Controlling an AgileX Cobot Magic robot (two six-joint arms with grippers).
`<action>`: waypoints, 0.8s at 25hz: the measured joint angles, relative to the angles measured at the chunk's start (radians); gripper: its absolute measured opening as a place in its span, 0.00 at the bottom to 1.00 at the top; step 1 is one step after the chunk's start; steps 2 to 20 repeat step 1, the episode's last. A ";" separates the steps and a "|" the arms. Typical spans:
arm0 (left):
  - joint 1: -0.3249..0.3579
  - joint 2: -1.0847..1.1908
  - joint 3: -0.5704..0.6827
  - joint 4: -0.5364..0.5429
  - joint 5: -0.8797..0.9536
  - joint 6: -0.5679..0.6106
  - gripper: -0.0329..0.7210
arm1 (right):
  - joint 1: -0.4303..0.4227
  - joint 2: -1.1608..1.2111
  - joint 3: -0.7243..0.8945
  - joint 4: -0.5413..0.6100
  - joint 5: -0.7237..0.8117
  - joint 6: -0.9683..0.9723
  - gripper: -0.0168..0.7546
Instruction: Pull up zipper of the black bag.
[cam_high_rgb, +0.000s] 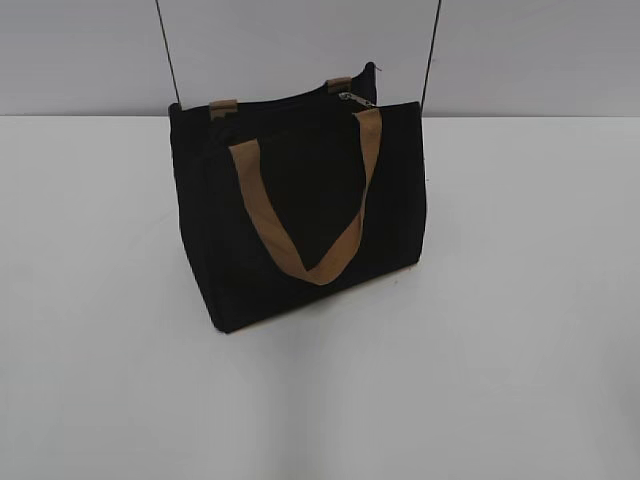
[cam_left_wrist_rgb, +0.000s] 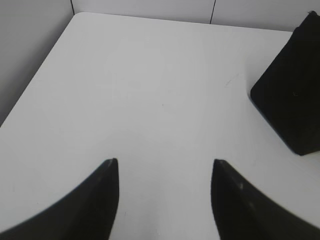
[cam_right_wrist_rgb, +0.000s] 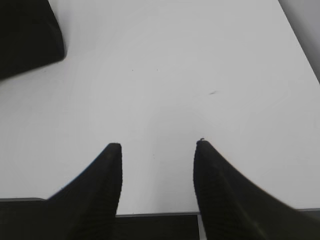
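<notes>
While I idle both arms, black bag (cam_high_rgb: 300, 220) upright mid-frame on the white table (cam_high_rgb: 520, 330), zipper (cam_high_rgb: 356, 98) pull at its top right, left gripper (cam_left_wrist_rgb: 165, 162) spread, right gripper (cam_right_wrist_rgb: 159, 145) spread too, neither touching anything.

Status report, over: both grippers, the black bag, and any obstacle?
Left gripper open, empty, over bare table. Right gripper open, empty. Black bag upright, untouched; silver pull at its right end. No obstacle seen.

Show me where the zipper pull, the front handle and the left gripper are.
zipper pull (cam_high_rgb: 352, 97): exterior view, silver metal tab.
front handle (cam_high_rgb: 318, 270): exterior view, bottom of the tan loop.
left gripper (cam_left_wrist_rgb: 165, 162): left wrist view, midway between fingertips.
</notes>
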 joint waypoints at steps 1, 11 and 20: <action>0.000 0.000 0.000 0.000 0.000 0.000 0.63 | 0.000 0.000 0.000 0.000 0.000 0.000 0.49; 0.000 0.000 0.000 0.000 0.000 0.000 0.63 | 0.000 0.000 0.000 0.000 0.000 0.000 0.49; 0.000 0.000 0.000 0.000 0.000 0.000 0.63 | 0.000 0.000 0.000 0.000 0.000 0.000 0.49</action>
